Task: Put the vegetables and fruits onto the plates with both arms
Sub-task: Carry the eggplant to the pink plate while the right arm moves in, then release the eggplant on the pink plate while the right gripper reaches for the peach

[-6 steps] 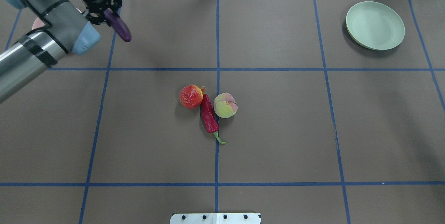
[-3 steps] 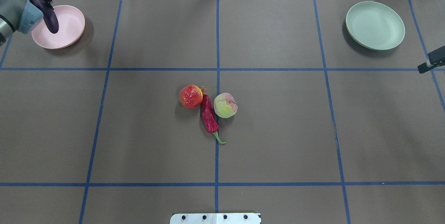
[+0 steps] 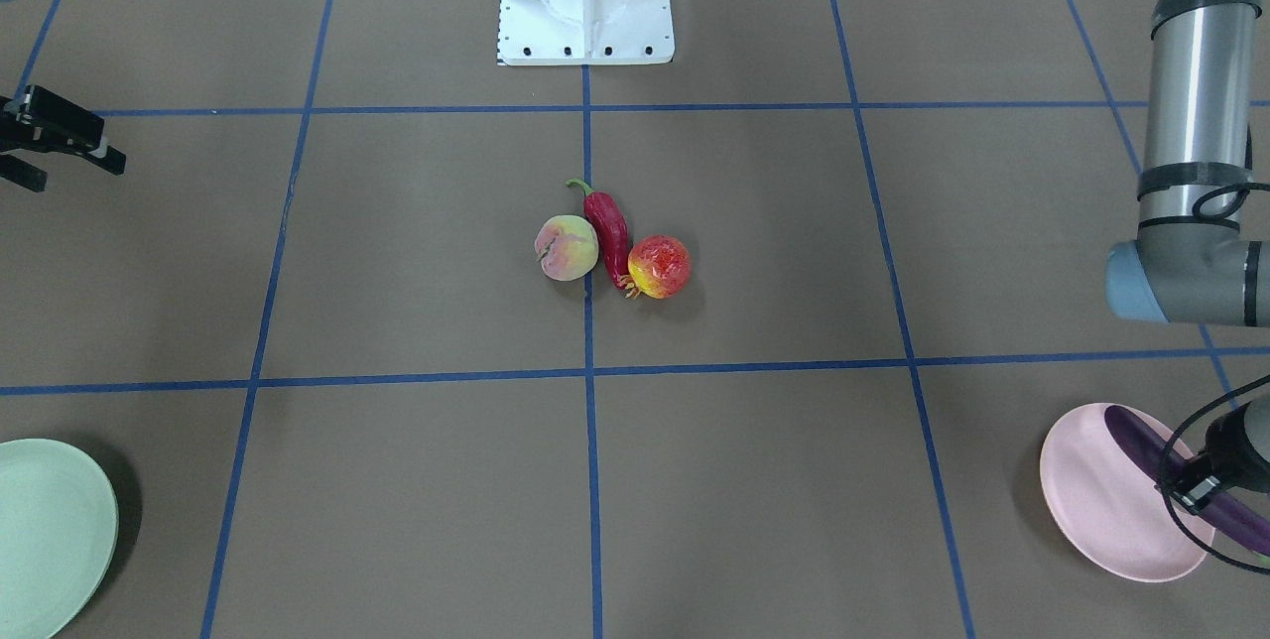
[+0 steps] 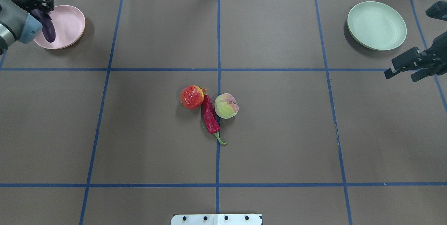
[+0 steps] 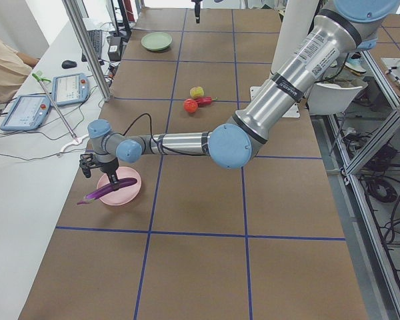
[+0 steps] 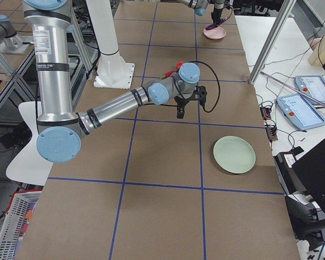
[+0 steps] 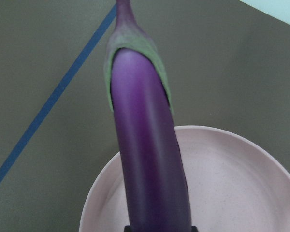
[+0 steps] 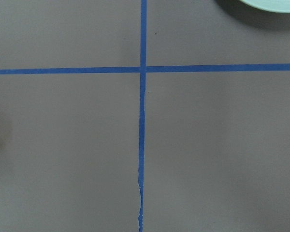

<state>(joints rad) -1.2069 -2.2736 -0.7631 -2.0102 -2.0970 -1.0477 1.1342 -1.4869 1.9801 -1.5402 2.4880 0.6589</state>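
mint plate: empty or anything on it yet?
Empty. The mint green plate shows a bare bowl; peach, chili pepper and pomegranate lie clustered far from it.

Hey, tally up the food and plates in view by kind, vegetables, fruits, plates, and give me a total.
Vegetables: 2 (eggplant, chili pepper)
Fruits: 2 (peach, pomegranate)
Plates: 2 (pink plate, green plate)
Total: 6
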